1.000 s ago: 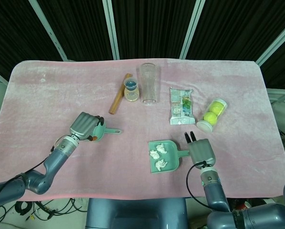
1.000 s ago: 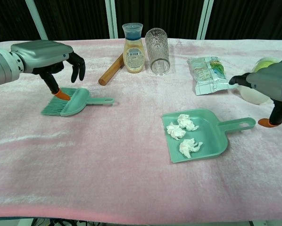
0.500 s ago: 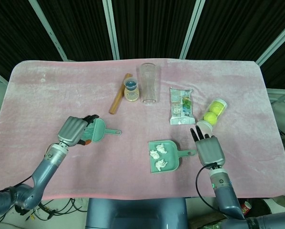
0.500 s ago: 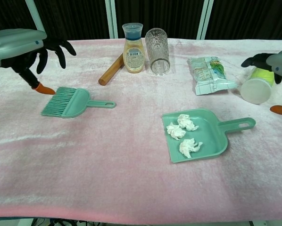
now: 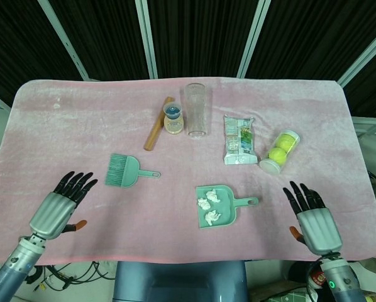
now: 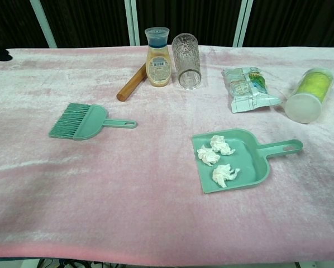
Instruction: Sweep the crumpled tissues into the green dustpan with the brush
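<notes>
Tissues point(image 6: 216, 158) lay crumpled inside the green dustpan point(image 6: 251, 167), all of them on its tray, so the sweep looked finished. The brush point(image 6: 84, 121) rested flat on the pink surface point(image 6: 156, 212), well apart to the left, with nothing touching it. The left hand point(image 5: 57, 207) and right hand point(image 5: 314, 220) hovered near the front edge, fingers spread and holding nothing. The remaining risk seemed small: a careless reach by the right hand could knock the dustpan handle and tip the light tissues back out.
</notes>
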Available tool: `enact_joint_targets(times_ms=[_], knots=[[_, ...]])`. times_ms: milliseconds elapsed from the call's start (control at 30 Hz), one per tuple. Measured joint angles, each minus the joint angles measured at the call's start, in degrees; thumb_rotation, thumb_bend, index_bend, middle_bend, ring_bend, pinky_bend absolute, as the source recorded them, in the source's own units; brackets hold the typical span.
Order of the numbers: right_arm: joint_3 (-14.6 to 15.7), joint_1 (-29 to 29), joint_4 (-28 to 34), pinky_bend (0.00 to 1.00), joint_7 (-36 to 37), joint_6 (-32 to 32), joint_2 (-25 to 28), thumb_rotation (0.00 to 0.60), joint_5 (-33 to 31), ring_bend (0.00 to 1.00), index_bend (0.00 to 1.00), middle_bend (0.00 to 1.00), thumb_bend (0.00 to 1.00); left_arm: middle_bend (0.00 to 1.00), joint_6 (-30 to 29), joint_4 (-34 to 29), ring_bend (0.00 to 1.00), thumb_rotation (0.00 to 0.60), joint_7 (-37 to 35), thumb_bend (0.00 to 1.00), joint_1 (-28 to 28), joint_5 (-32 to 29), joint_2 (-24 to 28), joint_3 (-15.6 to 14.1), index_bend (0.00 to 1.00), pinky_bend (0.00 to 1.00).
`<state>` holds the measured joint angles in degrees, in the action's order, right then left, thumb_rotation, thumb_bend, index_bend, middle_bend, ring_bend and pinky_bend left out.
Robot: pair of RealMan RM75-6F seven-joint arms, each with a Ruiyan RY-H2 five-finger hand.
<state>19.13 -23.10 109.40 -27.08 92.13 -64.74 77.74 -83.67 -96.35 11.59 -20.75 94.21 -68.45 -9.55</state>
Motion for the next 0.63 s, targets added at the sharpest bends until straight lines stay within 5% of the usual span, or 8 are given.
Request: enact_joint_targets(times_ms=[333,633], knots=[[-0.4,9.4,-13.6,0.15,10.5,7.7,-1.6,0.6,7.8,0.0,0.0,0.0,0.11,0.0,-7.9,7.8,0.0,0.6,-6.5,0.0,6.8,3.1,-0.8,-1.3,0.0,0.0],[-6.3,14.1,-17.4,0.15,15.6,10.9,-3.3,0.6,9.5,0.0,0.0,0.0,0.11,0.0,-10.9,9.5,0.0,0.6,-8.6,0.0,10.1,1.1,-0.1,1.0,0.0,0.0]])
